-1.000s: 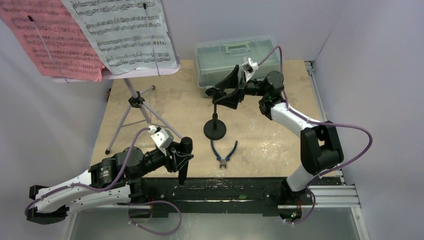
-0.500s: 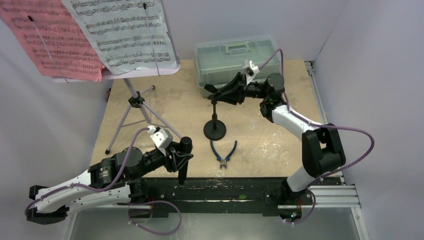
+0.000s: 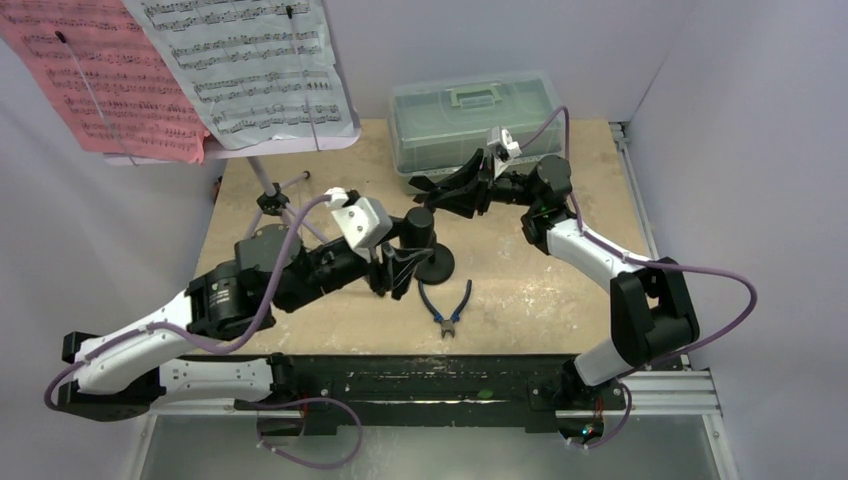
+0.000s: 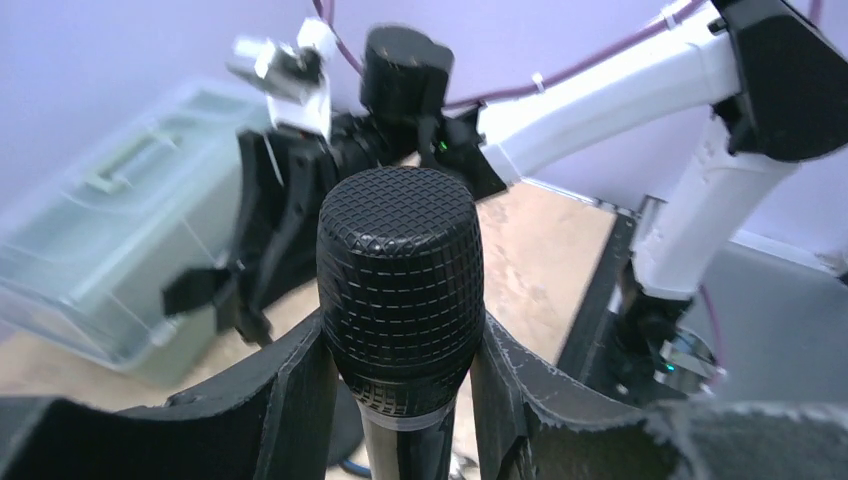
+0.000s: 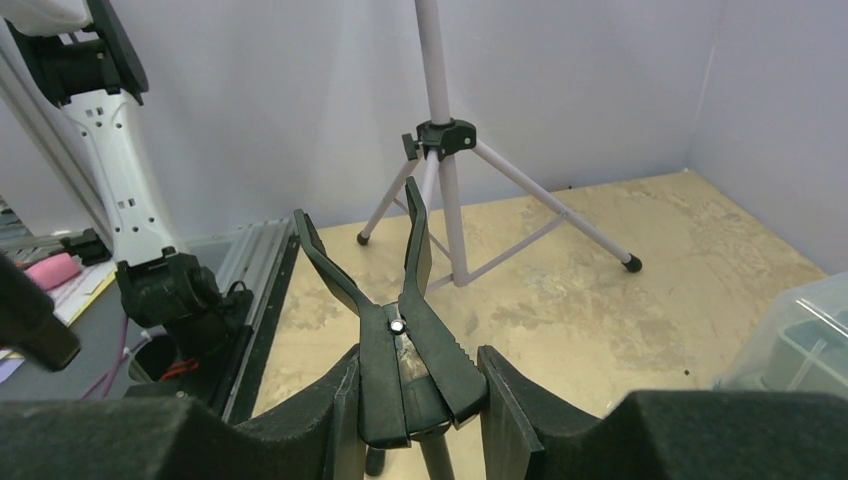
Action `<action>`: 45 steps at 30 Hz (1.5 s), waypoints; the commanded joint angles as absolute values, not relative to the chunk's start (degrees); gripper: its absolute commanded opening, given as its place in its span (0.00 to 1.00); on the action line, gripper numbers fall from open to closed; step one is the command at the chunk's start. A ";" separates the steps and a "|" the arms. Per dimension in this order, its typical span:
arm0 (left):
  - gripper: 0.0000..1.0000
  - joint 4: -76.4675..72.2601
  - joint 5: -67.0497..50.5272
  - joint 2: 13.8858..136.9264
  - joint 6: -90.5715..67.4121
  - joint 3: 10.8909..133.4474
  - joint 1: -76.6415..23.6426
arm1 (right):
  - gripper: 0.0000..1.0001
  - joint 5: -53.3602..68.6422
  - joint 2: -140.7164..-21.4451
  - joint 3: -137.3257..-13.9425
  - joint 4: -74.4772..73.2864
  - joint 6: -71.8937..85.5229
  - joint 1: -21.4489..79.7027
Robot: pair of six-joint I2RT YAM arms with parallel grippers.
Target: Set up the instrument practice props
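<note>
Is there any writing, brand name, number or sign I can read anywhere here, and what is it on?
No words, brands or numbers can be read anywhere.
Pink sheet: printed music notes only, too small to read.
White sheet: staves of notes, no legible words.
Microphone: no marking shows.
Toolbox: no label shows.

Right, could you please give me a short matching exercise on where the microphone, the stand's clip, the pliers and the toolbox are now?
Things:
1. black microphone
2. stand's clip
3. blue-handled pliers
4. green toolbox

Places:
A. lying on the table beside the round base
B. held in the left gripper
C. at the back of the table, lid shut
D. held in the right gripper

Pairs: 1-B, 2-D, 3-A, 4-C
</note>
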State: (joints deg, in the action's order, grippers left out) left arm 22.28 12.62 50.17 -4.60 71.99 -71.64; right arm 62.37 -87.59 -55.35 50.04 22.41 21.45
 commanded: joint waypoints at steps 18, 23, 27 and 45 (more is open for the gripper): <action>0.00 18.43 31.78 69.52 29.41 98.99 -71.55 | 0.00 61.41 -83.67 -52.82 54.80 24.41 21.80; 0.00 12.30 35.95 72.73 30.10 95.41 -71.46 | 0.00 61.59 -83.61 -52.65 55.21 24.76 21.83; 0.00 8.93 40.27 75.64 31.33 92.62 -71.38 | 0.00 61.71 -83.34 -52.62 55.43 24.96 21.81; 0.00 -1.40 36.18 75.15 34.37 84.04 -65.55 | 0.00 62.58 -83.50 -51.90 58.72 27.16 21.82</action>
State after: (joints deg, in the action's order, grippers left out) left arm 4.69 37.63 77.47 32.97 84.36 -66.24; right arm 61.52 -86.06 -52.01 54.94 25.71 21.47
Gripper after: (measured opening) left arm 0.443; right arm 0.421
